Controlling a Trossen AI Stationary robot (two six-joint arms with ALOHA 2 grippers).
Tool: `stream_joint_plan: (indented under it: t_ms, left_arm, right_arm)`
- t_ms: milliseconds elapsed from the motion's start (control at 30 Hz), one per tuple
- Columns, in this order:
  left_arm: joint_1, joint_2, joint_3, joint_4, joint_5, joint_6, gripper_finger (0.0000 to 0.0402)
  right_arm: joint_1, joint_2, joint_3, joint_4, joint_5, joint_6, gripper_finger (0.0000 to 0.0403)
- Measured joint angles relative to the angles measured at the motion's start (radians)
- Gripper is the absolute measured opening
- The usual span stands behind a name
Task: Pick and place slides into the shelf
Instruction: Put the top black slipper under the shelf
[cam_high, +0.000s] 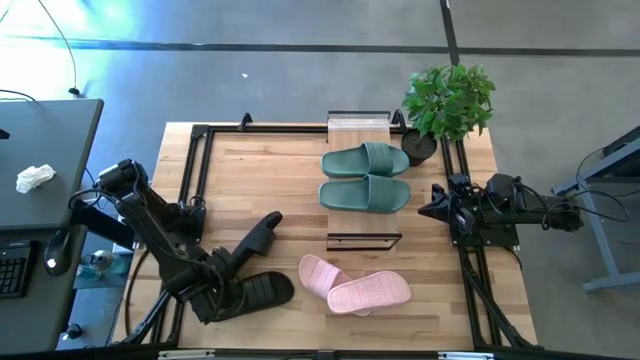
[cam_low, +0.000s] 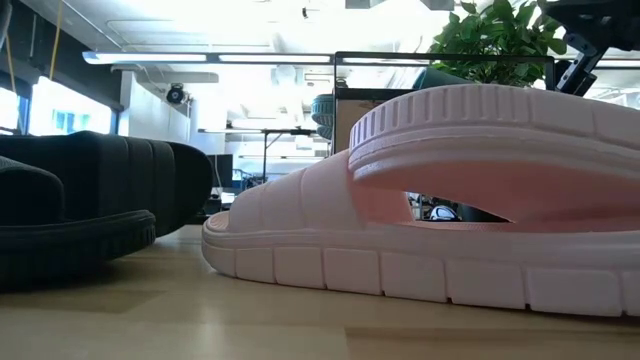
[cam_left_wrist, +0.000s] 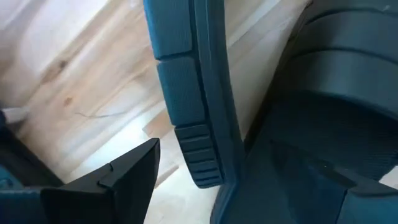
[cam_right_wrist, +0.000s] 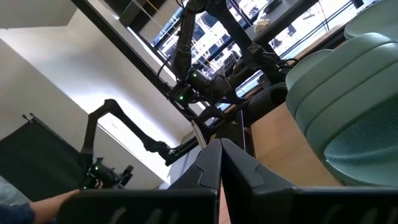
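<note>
1. My left gripper (cam_high: 232, 272) sat low over the black slides (cam_high: 262, 290), jaws spread, gripping nothing.
2. My right gripper (cam_high: 432, 211) waited beside the shelf (cam_high: 362, 240), jaws pressed together.
3. The green slides (cam_high: 365, 177) rested on the shelf; the pink slides (cam_high: 355, 285) lay on the table (cam_high: 250, 180).

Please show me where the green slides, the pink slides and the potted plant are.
green slides (cam_high: 366, 177): high view, the straps.
pink slides (cam_high: 368, 293): high view, the upper slide's strap.
potted plant (cam_high: 450, 98): high view, the leaves.
</note>
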Motion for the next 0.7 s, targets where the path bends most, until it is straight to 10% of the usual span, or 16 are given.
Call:
stream_joint_plan:
  t_ms: [367,700]
  left_arm:
    - [0.007,0.000,-0.015,-0.033,-0.002,0.000,0.0265]
    - [0.007,0.001,-0.016,-0.061,-0.015,-0.004,0.0075]
  right_arm:
    - [0.000,0.000,0.000,0.000,0.017,0.002,0.0001]
    - [0.000,0.000,0.000,0.000,0.021,-0.001,0.0001]
